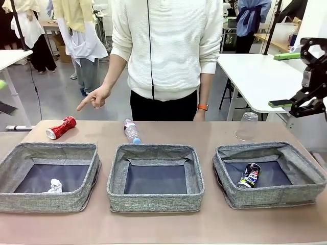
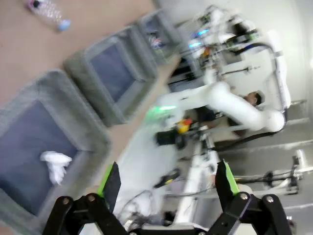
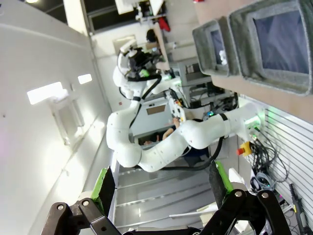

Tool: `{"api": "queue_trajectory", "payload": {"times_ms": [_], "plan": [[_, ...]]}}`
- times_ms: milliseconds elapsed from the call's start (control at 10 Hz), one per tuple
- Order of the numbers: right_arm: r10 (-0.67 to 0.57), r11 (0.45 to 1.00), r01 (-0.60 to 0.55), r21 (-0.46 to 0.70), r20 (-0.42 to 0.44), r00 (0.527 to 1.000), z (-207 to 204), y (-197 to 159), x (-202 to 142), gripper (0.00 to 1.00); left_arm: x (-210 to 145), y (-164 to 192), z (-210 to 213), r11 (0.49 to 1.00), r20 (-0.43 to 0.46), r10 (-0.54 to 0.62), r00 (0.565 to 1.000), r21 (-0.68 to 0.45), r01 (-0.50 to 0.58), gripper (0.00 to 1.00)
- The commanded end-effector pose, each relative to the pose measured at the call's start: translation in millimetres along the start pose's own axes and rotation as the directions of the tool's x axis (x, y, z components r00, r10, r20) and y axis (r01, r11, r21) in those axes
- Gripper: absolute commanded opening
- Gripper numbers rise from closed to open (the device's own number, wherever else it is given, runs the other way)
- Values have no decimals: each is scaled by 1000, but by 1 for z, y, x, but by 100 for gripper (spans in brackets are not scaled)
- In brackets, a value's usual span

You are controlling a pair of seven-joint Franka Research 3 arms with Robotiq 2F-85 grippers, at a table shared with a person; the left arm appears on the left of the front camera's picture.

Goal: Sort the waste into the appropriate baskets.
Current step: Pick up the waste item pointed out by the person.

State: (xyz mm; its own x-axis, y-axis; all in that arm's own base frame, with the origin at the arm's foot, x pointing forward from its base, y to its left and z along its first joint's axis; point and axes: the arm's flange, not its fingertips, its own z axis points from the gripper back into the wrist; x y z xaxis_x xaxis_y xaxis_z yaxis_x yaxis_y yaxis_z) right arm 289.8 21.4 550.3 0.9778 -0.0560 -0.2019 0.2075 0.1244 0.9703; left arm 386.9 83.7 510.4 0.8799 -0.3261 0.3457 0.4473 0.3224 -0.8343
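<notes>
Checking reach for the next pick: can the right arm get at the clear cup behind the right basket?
Likely yes: the right gripper hangs open up to the right of the clear cup, with nothing between them.

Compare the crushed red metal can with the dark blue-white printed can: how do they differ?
The crushed red metal can is pinched at its middle; the dark blue-white printed can keeps its round shape. The red can lies on the table behind the left grey woven basket; the blue can lies inside the right grey woven basket. Both lie on their sides.

Bottle [image 2: 49, 12] and paper ball [image 2: 56, 164] motion-blurred in left wrist view.
</notes>
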Motion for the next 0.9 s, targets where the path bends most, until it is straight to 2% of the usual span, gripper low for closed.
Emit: {"api": "queue_trajectory", "payload": {"times_ms": [0,100,200,300,400,500,600,700,800], "plan": [[-4,1000,4,-3,-2,1000,1,5,-1,100,21,43,-5,470,-361,-301,882,749,467,100],[-4,1000,4,-3,-2,1000,1,5,-1,100,32,63,-7,282,-517,-281,808,761,585,100],[-4,1000,4,-3,-2,1000,1,5,-1,100,46,78,-3,151,-575,-236,784,775,614,100],[-4,1000,4,-3,-2,1000,1,5,-1,100,65,85,5,98,-568,-249,784,791,604,100],[-4,1000,4,-3,-2,1000,1,5,-1,100,88,94,5,76,-545,-314,777,802,593,100],[-4,1000,4,-3,-2,1000,1,5,-1,100,108,107,7,74,-455,-357,816,857,511,100],[-4,1000,4,-3,-2,1000,1,5,-1,100,122,119,9,75,-352,-393,849,908,411,100],[-4,1000,4,-3,-2,1000,1,5,-1,100,136,117,13,178,-91,-350,932,971,161,100],[-4,1000,4,-3,-2,1000,1,5,-1,100,119,98,20,483,-481,-272,834,681,550,100]]}}
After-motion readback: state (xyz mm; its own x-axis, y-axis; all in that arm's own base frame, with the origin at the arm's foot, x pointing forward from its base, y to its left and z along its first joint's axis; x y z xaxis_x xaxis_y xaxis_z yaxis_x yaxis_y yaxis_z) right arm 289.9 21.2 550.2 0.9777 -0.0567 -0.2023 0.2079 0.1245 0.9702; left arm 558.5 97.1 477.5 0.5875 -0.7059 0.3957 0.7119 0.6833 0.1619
